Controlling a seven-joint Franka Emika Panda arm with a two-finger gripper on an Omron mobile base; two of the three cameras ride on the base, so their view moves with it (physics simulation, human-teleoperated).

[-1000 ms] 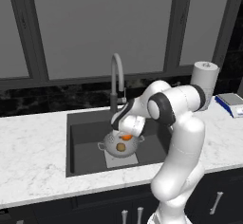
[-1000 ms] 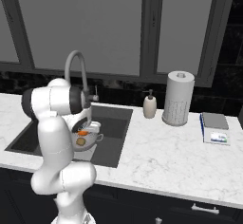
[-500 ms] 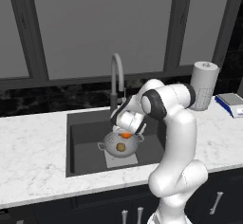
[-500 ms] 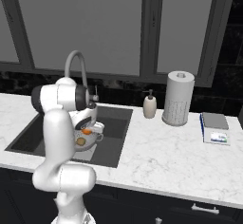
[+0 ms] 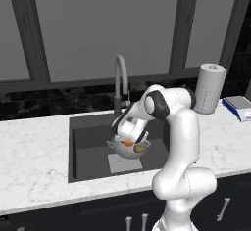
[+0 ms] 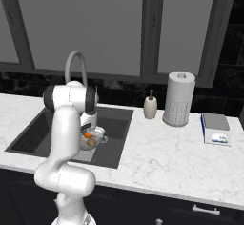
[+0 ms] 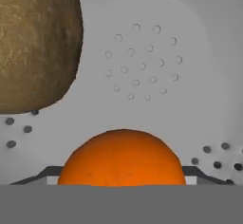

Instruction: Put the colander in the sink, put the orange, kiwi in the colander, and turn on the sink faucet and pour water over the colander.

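1. White marble counter (image 5: 34,161) runs under dark-framed windows, with the sink (image 5: 88,147) set into it as a dark grey basin that has a lighter square at its bottom.
2. Behind the basin, at its far edge, the sink faucet (image 5: 120,85) rises as a grey gooseneck with a dark lower stem.
3. On the counter to the right stand a white soap dispenser (image 6: 150,106), a paper towel roll (image 6: 178,98) and, farther right, a small scale (image 6: 216,128).
4. Inside the sink sits the colander (image 5: 128,149), a small silver-grey pierced bowl, over the lighter square.
5. The arm bends down from the near side so that the gripper (image 5: 128,138) hangs at the colander's rim.
6. The orange (image 7: 122,157) lies between the finger tips in the hand view, its lower part hidden behind the grey band across the picture's bottom; whether the fingers press it or merely flank it cannot be told.
7. The kiwi (image 7: 38,42) lies in the colander just beside the orange, on the bowl's pierced floor; from the left base view it shows on the orange's near right.
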